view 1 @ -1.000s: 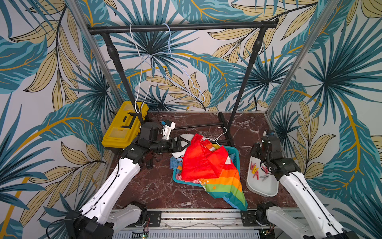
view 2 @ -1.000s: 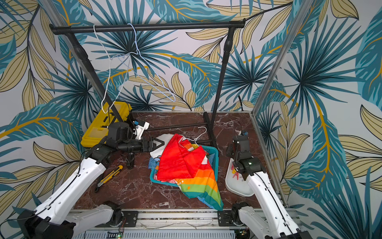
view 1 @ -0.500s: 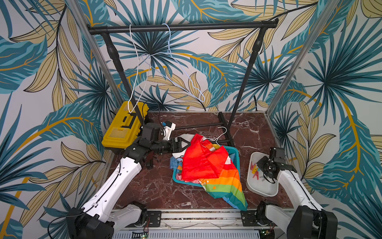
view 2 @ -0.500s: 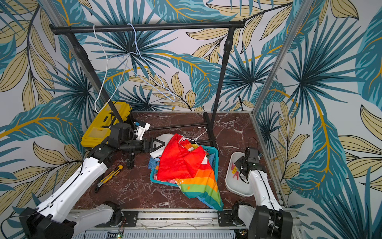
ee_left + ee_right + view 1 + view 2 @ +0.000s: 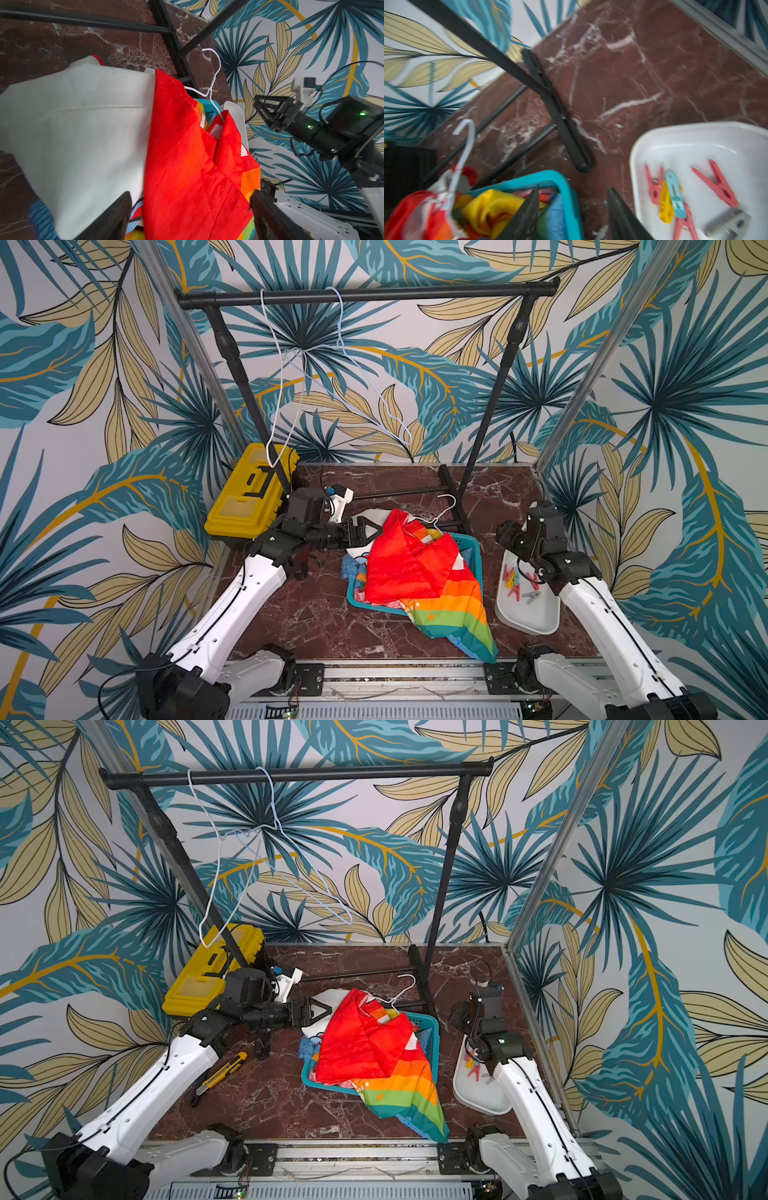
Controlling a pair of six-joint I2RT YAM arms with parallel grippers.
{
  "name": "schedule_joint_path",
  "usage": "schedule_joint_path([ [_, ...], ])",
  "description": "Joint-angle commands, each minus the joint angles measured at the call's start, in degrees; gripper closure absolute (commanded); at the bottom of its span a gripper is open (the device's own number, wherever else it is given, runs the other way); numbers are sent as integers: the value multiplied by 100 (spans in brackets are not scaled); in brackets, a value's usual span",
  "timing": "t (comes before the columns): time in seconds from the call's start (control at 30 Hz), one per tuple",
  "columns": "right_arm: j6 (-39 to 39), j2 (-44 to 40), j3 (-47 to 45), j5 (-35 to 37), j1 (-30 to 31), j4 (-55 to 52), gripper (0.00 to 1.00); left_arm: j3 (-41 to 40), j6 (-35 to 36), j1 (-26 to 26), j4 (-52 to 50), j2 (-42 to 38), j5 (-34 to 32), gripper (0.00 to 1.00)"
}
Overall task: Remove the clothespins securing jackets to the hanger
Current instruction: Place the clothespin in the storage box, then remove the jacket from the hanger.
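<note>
The left fingers (image 5: 368,529) stand wide apart and hold nothing. Their tips are at the edge of the red hood (image 5: 399,556), but whether they touch the cloth cannot be told. The left wrist view shows more than the top views do: straight ahead of those fingers a broad white cloth (image 5: 72,128) lies beside the hood, and the wire of a white hanger (image 5: 211,85) runs into the jacket's neck.

The jackets (image 5: 411,568) are heaped in a teal basket (image 5: 469,549) between the two sets of fingers. A rainbow-striped jacket (image 5: 449,605) spills over the rim onto the tabletop (image 5: 316,614).

The right fingers (image 5: 527,214) are partly spread and also hold nothing. In the blurred right wrist view, bare tabletop lies between them, with the basket rim on one side and a white tray (image 5: 695,141) on the other. The clothespins (image 5: 672,195), red, yellow and teal, lie loose in that tray beside a grey clip (image 5: 726,224).

In a top view a yellow utility knife (image 5: 220,1073) lies on the tabletop well behind the left fingers, beside their arm.
</note>
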Motion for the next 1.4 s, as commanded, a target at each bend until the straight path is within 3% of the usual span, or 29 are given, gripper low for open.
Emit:
schedule_joint_path([
  [0.0, 11, 435, 316, -439, 274, 127, 42, -84, 114, -61, 86, 67, -220, 10],
  [0.1, 198, 986, 657, -668, 630, 459, 37, -100, 110, -124, 86, 19, -322, 10],
  [0.23, 498, 1785, 973, -1059, 957, 886, 38, -140, 114, -150, 87, -46, -419, 10],
  [0.4, 552, 2296, 1270, -713, 1396, 988, 39, -187, 148, -163, 85, -83, -460, 10],
  [0.6, 632, 2802, 1600, -770, 1589, 1028, 40, -197, 217, -171, 92, -30, -447, 10],
  [0.93, 695, 3266, 2039, -744, 1769, 716, 62, -135, 237, -168, 85, 22, -245, 10],
  [1.07, 690, 3148, 2013, -746, 1818, 643, 73, -133, 289, -169, 85, 5, -543, 9],
  [1.23, 483, 2923, 2091, -650, 2035, 395, 98, -4, 364, -255, 88, 111, -584, 9],
  [1.37, 14, 2660, 2252, -421, 2338, 112, 100, 326, 680, -518, -87, 220, -1097, 9],
])
